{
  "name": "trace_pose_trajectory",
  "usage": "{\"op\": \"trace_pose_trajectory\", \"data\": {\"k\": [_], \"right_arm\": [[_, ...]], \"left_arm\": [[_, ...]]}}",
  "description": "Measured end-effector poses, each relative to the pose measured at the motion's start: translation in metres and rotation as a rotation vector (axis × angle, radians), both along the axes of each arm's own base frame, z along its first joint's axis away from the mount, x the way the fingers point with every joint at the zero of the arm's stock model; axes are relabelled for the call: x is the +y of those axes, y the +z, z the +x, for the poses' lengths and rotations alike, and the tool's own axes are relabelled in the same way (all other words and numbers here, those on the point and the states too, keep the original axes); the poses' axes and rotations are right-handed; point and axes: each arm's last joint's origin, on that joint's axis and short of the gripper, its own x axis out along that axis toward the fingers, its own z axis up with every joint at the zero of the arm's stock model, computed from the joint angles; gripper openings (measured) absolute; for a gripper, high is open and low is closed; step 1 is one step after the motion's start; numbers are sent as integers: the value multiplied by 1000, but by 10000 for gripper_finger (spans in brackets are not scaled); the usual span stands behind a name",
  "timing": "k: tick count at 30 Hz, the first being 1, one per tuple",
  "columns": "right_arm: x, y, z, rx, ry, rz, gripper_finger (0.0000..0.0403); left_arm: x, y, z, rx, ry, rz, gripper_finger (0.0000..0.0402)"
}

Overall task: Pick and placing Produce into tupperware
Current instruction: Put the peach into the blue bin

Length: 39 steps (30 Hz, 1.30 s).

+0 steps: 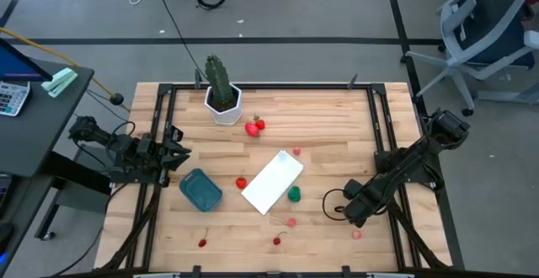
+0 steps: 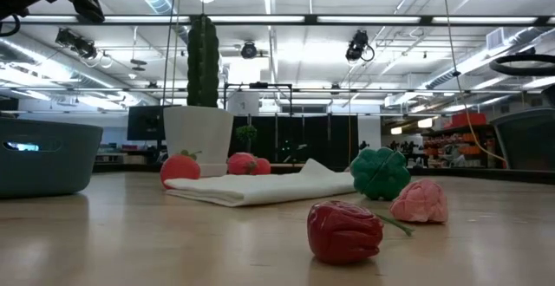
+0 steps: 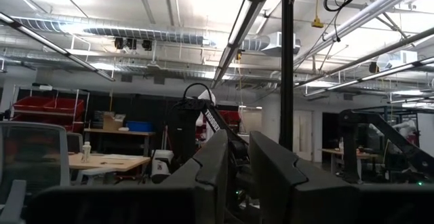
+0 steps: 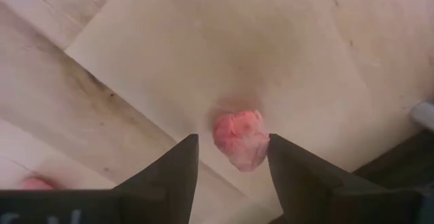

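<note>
- While the right gripper (image 4: 232, 138) hangs low over the table (image 1: 337, 118), on the side of the white panel (image 1: 274, 181) away from the tub, its jaws stand apart with a pink ball (image 4: 241, 142) between the two fingers; cannot tell if either finger touches it.
- Left gripper (image 1: 178, 155) is on the opposite side of the panel, raised and level, just beside the teal tub (image 1: 200, 189); fingers nearly together with a slim gap, gripping nothing.
- Tub sits upright near the panel's left end, apart from it.
- Red piece (image 1: 242, 182) lies between tub and panel.
- Green piece (image 1: 294, 195) lies just beside the panel's near long edge.
- Small pink piece (image 1: 296, 152) lies just off the panel's far corner.
- Another pink piece (image 1: 291, 222) and a cherry (image 1: 276, 240) lie in front of the panel, near each other.
- Second cherry (image 1: 203, 243) lies in front of the tub, well apart from the panel.
- Two strawberries (image 1: 254, 126) touch each other beyond the panel, beside the white pot (image 1: 224, 105) holding the cactus (image 1: 217, 76).
</note>
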Motion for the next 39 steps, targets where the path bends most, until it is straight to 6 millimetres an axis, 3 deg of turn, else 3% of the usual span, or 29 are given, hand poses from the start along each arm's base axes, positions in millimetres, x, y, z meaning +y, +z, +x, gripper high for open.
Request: {"op": "trace_pose_trajectory", "data": {"k": [11,21,25,32,39], "right_arm": [[1,-7,2,30,7,-23,175],[1,-7,2,9,1,-33,72],[0,-4,7,-47,8,-78,55],[-8,19,43,-245,63,-154,68],[-34,63,109,-641,219,-392,68]], "left_arm": [[0,0,0,0,0,0,66],[0,0,0,0,0,-1,57],[0,0,0,-1,0,-1,55],[0,1,0,-7,0,-4,61],[1,4,-2,-40,1,-18,55]]}}
